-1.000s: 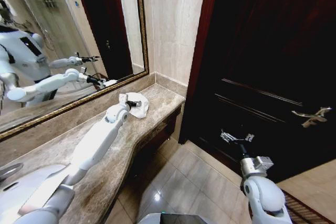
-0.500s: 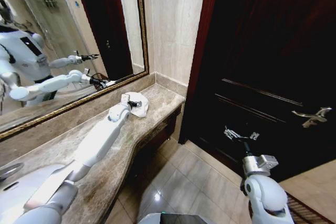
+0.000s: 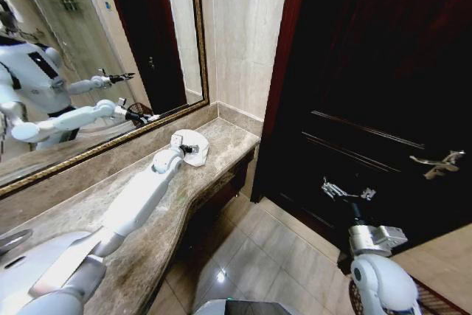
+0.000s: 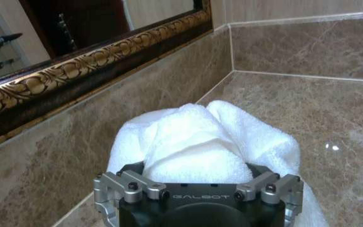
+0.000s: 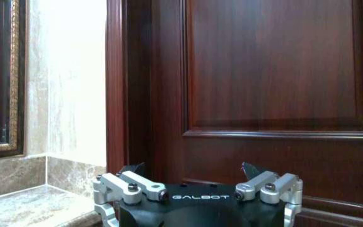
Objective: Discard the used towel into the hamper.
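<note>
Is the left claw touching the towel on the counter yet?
Touching. In the left wrist view, the left claw is pressed into the white towel, which bulges up between its jaws; the head view puts it on the towel on the counter.

The room was a bathroom, all brown marble and dark wood. A marble surface (image 3: 221, 154) ran along the wall with a wavy front edge and ended near a corner. Above it hung a big mirror (image 3: 96, 42) in a carved gilt frame (image 4: 74, 71), a low marble splashback beneath it. Past the mirror stood a pale cream stone wall (image 3: 240, 35). Right beside that came a dark red-brown panelled door (image 5: 276, 71) in a matching jamb, with a metal lever handle (image 3: 440, 161) out at its far side. The floor (image 3: 254, 252) was glossy beige tile, catching a bright spot of ceiling light.
</note>
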